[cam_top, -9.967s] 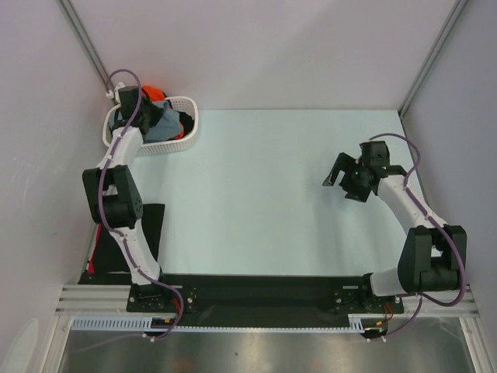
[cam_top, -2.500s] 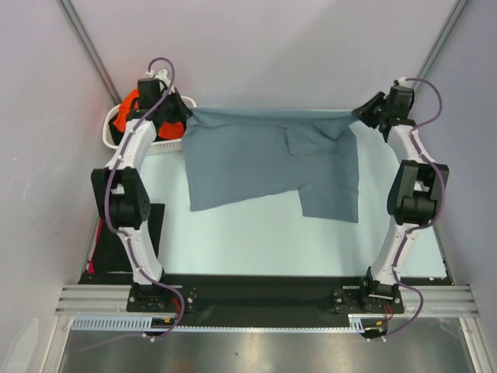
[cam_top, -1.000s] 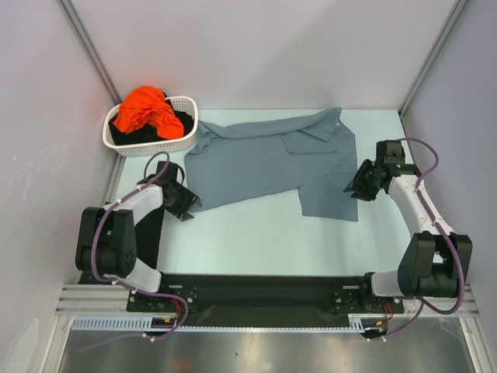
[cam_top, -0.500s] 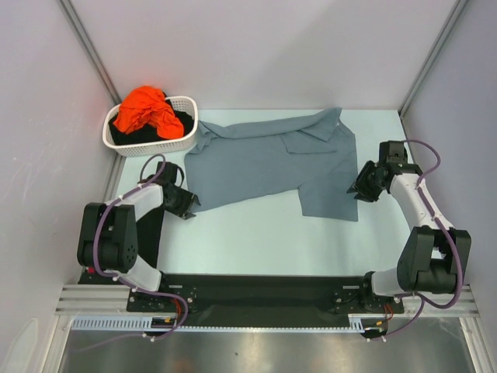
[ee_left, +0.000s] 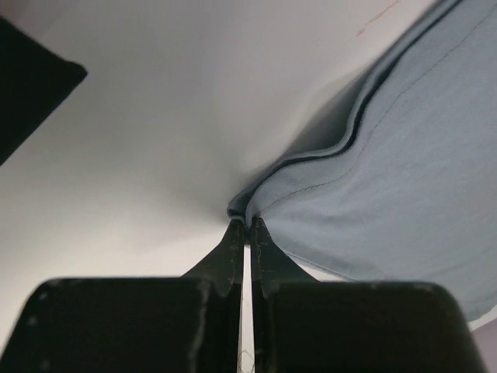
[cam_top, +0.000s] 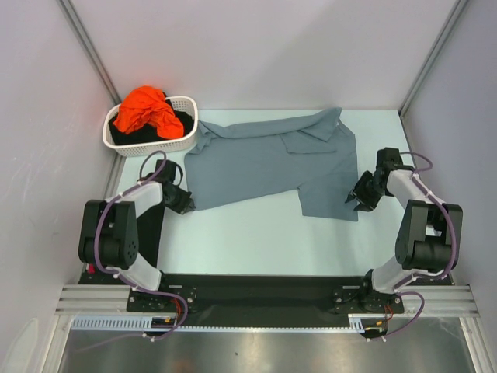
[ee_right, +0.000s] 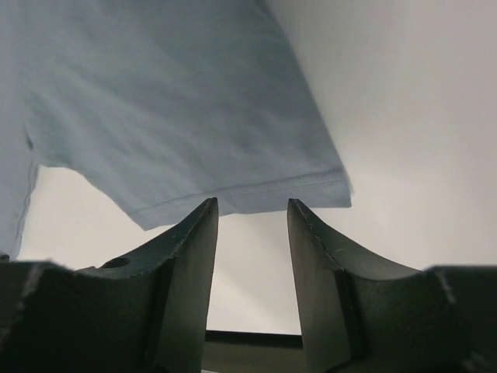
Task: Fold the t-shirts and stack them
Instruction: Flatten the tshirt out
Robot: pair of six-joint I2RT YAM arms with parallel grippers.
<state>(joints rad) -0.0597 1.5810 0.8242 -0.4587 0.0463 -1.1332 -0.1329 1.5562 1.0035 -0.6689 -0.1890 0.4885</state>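
Note:
A grey-blue t-shirt (cam_top: 264,159) lies spread across the far half of the table, partly folded over near its collar. My left gripper (cam_top: 187,204) is at the shirt's near-left corner. In the left wrist view its fingers (ee_left: 247,221) are pinched shut on that bunched corner of the t-shirt (ee_left: 388,179). My right gripper (cam_top: 356,200) stands at the shirt's near-right corner. Its jaws (ee_right: 252,203) are part open over the hem of the t-shirt (ee_right: 171,116), with the cloth's edge showing between them.
A white basket (cam_top: 152,144) at the back left holds an orange t-shirt (cam_top: 144,110) on top of a dark garment. A black sheet (cam_top: 153,229) lies at the table's left edge beside the left arm. Grey walls close in on both sides.
The left gripper has shut on the shirt's near-left corner. The right gripper has moved nearer along the shirt's right edge to the near-right corner and closed partway.

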